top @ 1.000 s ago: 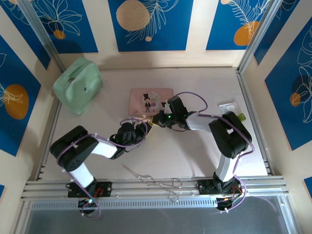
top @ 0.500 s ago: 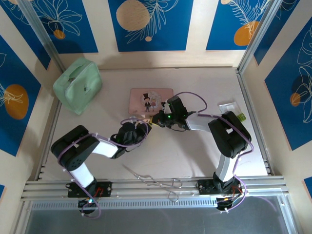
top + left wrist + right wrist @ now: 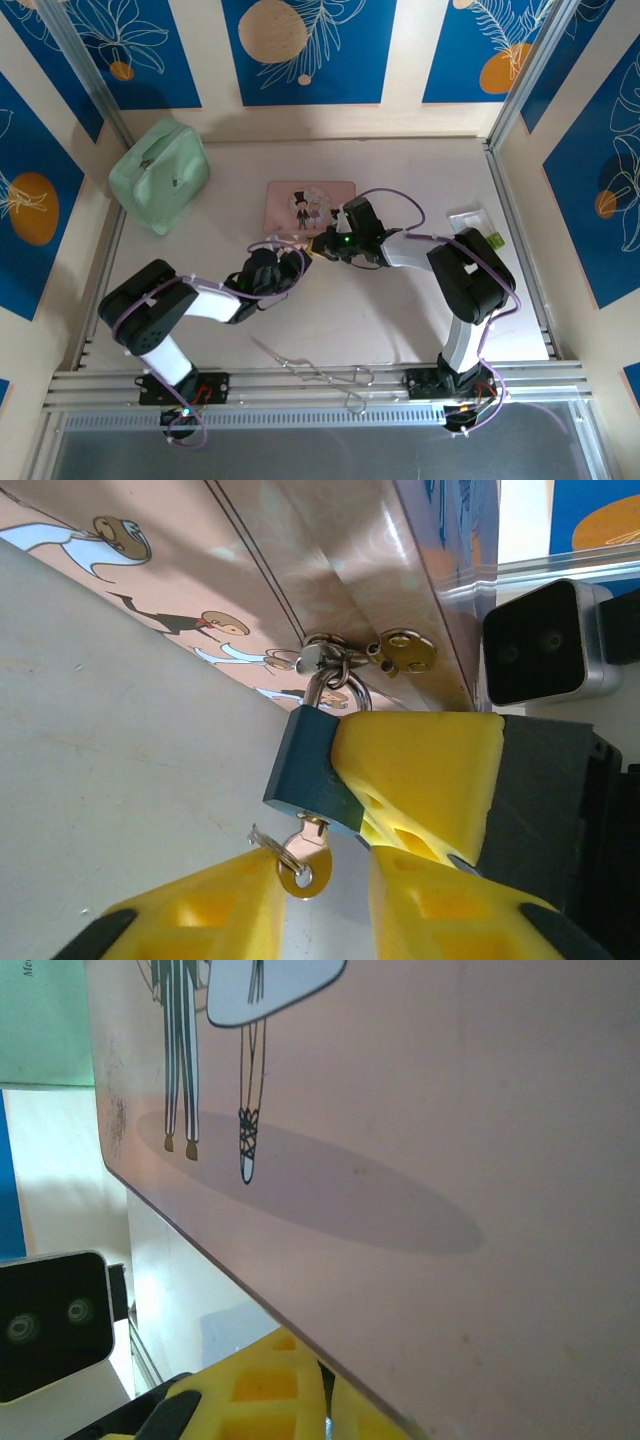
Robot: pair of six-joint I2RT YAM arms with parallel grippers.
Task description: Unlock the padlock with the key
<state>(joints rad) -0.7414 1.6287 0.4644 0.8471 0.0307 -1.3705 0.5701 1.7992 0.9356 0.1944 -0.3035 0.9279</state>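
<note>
Beside the pink picture box [image 3: 330, 570], the right gripper [image 3: 325, 1395] pinches the blue-bodied padlock [image 3: 305, 770], thin silvery key [image 3: 300, 865] inserted; left gripper [image 3: 325, 900] spread around it. Turning likely remains, silver shackle [image 3: 335, 685] unreleased.

We see the blue-bodied padlock [image 3: 305, 770] hanging tilted, its silver shackle hooked through a clasp [image 3: 400, 652]. The small silvery key [image 3: 298, 865] sticks from its underside.

No text, label, number legible. Tiny dark lettering fragment [image 3: 28, 968] noted at 11 o'clock, right wrist view; unreadable.
</note>
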